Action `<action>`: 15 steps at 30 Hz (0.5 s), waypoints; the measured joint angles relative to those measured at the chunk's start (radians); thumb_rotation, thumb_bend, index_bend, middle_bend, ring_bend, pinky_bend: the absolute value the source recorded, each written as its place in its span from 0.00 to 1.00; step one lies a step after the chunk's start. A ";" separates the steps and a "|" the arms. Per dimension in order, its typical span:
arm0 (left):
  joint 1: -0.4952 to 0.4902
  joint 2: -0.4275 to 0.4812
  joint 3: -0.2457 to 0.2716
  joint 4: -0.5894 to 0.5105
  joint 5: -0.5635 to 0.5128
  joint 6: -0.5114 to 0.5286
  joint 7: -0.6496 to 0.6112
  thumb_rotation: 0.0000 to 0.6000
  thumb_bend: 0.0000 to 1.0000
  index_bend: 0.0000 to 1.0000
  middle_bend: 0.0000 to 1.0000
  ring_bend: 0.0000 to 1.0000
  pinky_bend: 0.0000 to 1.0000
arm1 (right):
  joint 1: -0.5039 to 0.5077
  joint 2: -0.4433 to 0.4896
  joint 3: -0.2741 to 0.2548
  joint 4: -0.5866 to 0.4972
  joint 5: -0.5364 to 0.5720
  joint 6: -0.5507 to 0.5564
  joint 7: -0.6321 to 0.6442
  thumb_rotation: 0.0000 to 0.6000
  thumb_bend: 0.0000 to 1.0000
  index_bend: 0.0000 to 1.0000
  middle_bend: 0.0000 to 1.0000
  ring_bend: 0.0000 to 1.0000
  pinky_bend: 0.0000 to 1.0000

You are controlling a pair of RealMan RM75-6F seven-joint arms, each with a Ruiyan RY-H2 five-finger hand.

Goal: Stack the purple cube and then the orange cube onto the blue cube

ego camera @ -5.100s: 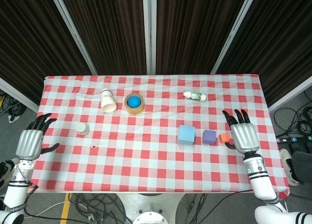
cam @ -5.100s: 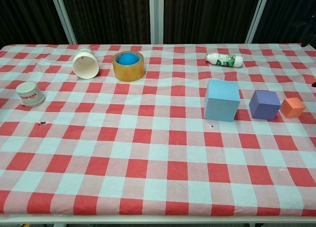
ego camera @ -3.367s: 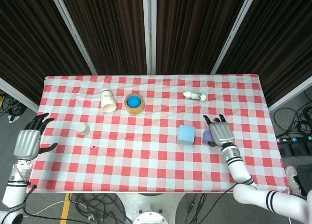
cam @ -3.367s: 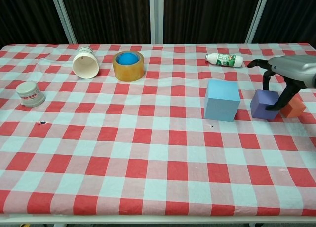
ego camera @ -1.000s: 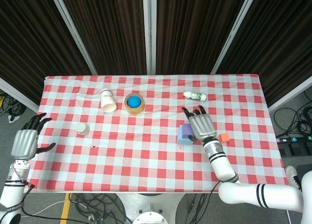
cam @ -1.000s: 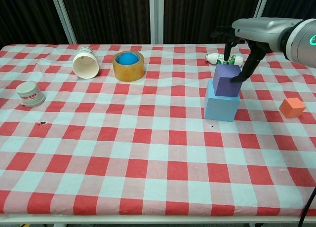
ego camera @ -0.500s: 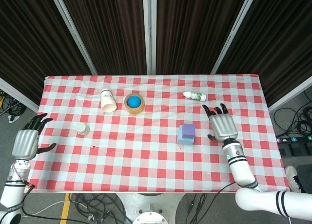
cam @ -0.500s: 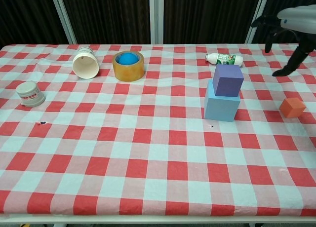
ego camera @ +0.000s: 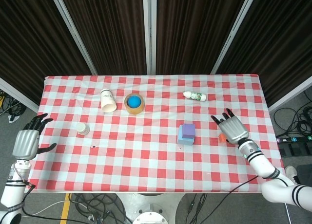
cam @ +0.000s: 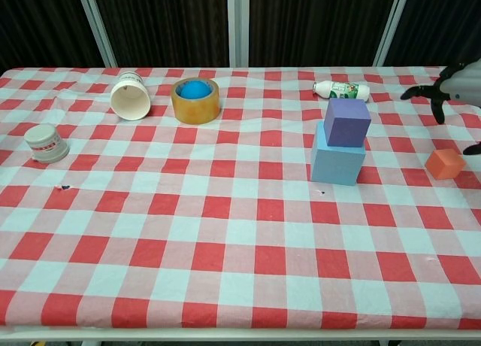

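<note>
The purple cube (cam: 346, 121) (ego camera: 188, 130) sits on top of the light blue cube (cam: 337, 163) (ego camera: 182, 139), right of the table's middle. The small orange cube (cam: 445, 164) lies on the cloth further right; in the head view only its edge (ego camera: 221, 137) shows beside my right hand. My right hand (ego camera: 233, 129) (cam: 455, 90) hovers over the orange cube with fingers spread, holding nothing. My left hand (ego camera: 27, 142) hangs open off the table's left edge, far from the cubes.
A tipped white cup (cam: 131, 97), a tape roll with a blue ball inside (cam: 196, 99) and a lying white bottle (cam: 342, 90) are at the back. A small white jar (cam: 46, 144) stands at the left.
My right hand put the purple cube on the blue cube, let go, then moved right and lower, above the orange cube. The left hand has stayed still.
</note>
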 measured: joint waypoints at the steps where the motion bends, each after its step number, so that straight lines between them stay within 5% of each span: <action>1: 0.000 -0.001 0.000 0.001 0.000 0.000 0.000 1.00 0.11 0.28 0.24 0.16 0.29 | -0.004 -0.001 -0.005 0.011 -0.007 -0.008 0.008 1.00 0.08 0.03 0.38 0.12 0.00; 15: 0.000 -0.022 0.000 0.030 0.017 0.030 -0.005 1.00 0.11 0.28 0.24 0.16 0.29 | -0.042 -0.081 0.016 0.133 -0.071 -0.035 0.124 1.00 0.08 0.03 0.39 0.13 0.00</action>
